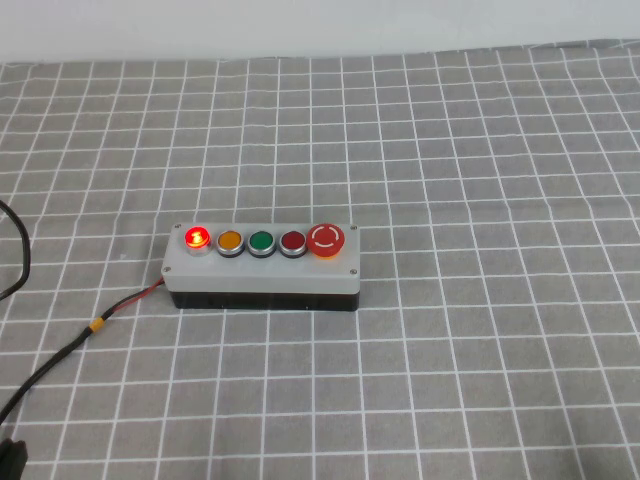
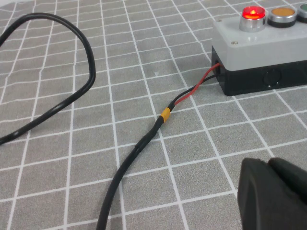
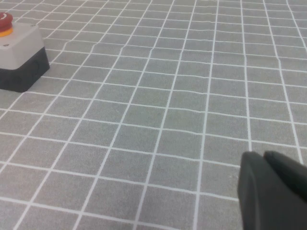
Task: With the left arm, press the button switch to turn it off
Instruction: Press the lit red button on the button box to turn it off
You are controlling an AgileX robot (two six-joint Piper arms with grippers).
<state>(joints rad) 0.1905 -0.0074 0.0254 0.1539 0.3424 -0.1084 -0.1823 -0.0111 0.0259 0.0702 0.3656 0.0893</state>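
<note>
A grey-topped switch box [image 1: 262,262] on a black base lies in the middle of the checked cloth. Its leftmost button [image 1: 197,238] glows red; yellow [image 1: 230,241], green [image 1: 261,241] and red [image 1: 292,241] buttons and a red mushroom stop [image 1: 327,240] follow to the right. In the left wrist view the lit button [image 2: 253,14] shows large at the top right, and my left gripper [image 2: 268,163] sits shut and holding nothing, low over the cloth, well short of the box [image 2: 261,52]. My right gripper [image 3: 264,155] is shut too, far from the box's end [image 3: 19,57].
A black cable [image 1: 60,360] with a yellow band [image 1: 97,324] and red lead runs from the box's left end toward the front left corner. In the left wrist view the cable [image 2: 139,143] loops across the cloth to the left of my left gripper and the box.
</note>
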